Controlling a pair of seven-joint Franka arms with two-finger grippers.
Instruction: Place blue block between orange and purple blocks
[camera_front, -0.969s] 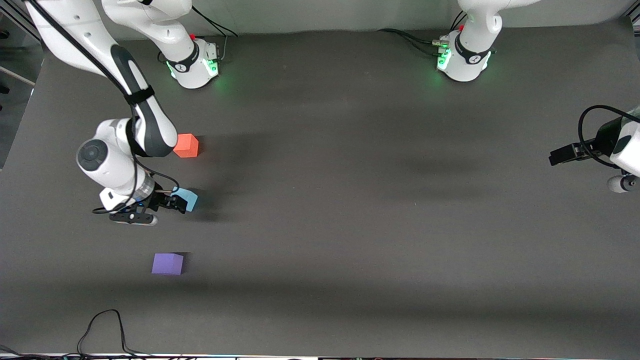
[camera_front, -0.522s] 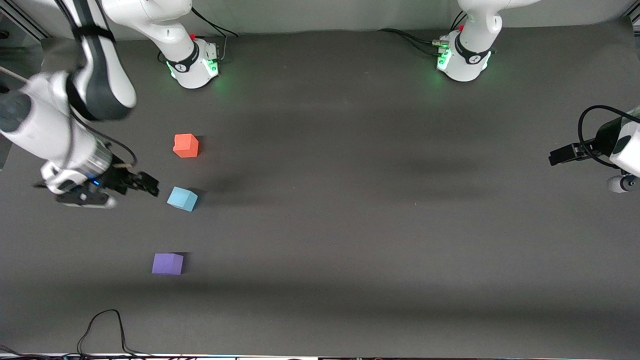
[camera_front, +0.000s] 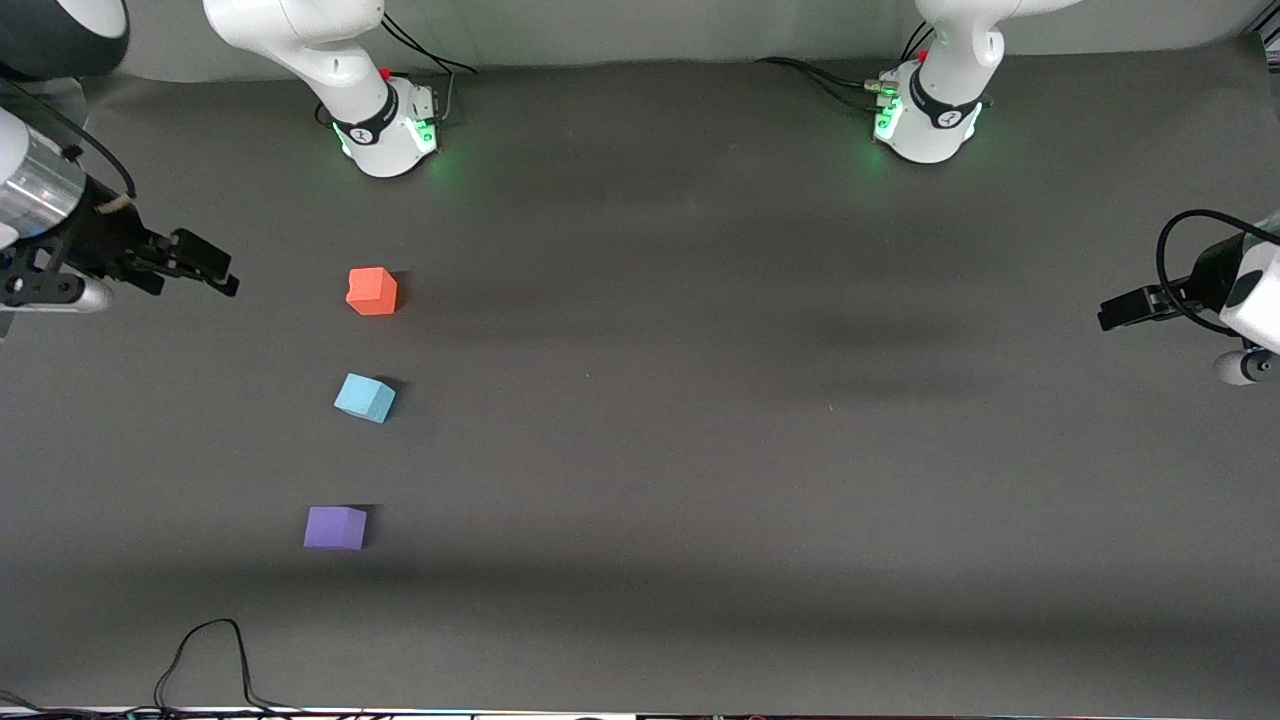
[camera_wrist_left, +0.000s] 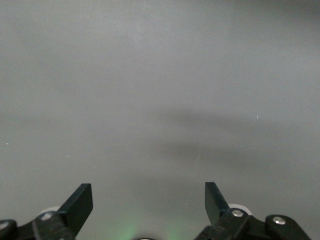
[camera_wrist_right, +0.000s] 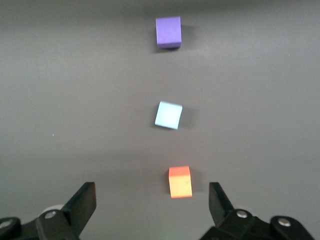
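The blue block (camera_front: 364, 398) sits on the table between the orange block (camera_front: 372, 291) and the purple block (camera_front: 335, 527), in a rough line, a little turned. The orange one is farthest from the front camera, the purple one nearest. My right gripper (camera_front: 212, 270) is open and empty, raised over the table toward the right arm's end, apart from all three. The right wrist view shows its open gripper (camera_wrist_right: 152, 195) with the orange block (camera_wrist_right: 180, 181), blue block (camera_wrist_right: 168, 115) and purple block (camera_wrist_right: 168, 32). My left gripper (camera_front: 1115, 312) waits open at the left arm's end and is also seen in the left wrist view (camera_wrist_left: 149, 192).
The dark grey table (camera_front: 700, 400) carries only the three blocks. The two arm bases (camera_front: 385, 125) (camera_front: 925, 115) stand along the table's edge farthest from the front camera. A black cable (camera_front: 210, 650) loops at the edge nearest to it.
My right gripper let go of the blue block, which stays between the orange and purple blocks. The gripper rose and drew away toward the right arm's end. The left arm has not moved.
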